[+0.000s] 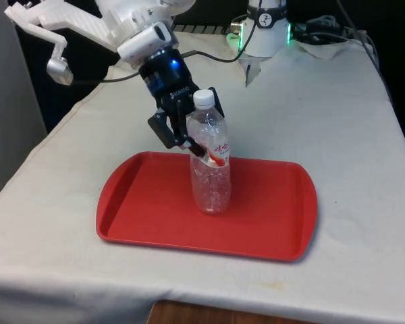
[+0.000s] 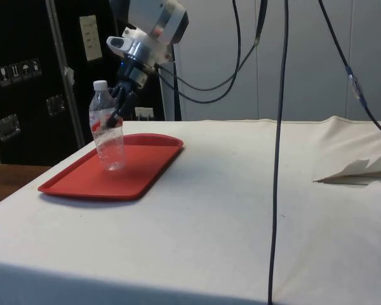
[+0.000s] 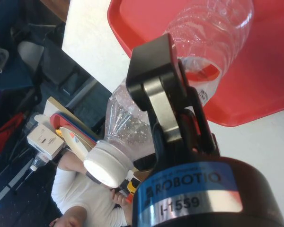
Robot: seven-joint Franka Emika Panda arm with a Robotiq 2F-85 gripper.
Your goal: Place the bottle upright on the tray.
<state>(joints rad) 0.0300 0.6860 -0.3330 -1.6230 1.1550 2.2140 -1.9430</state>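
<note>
A clear plastic bottle point(image 1: 210, 177) with a white cap and a red label stands upright near the middle of the red tray point(image 1: 145, 206), its base on the tray floor. My black gripper point(image 1: 204, 138) reaches in from the front view's left at label height. Its fingers are shut on the bottle, one in front and one behind. From the side, the bottle point(image 2: 110, 145) stands near the tray's point(image 2: 149, 166) middle with the gripper point(image 2: 116, 115) against its upper half. In the wrist view a finger point(image 3: 158, 97) presses the bottle point(image 3: 213, 28) at its crumpled label, above the tray point(image 3: 267, 71).
White cloth lies around the tray, whose front rim is close to the table's near edge. Cables point(image 2: 280, 127) hang over the table in the side view, and a crumpled fold of cloth point(image 2: 359, 170) lies at its right. A person in a white shirt point(image 3: 85, 201) is beyond the table edge.
</note>
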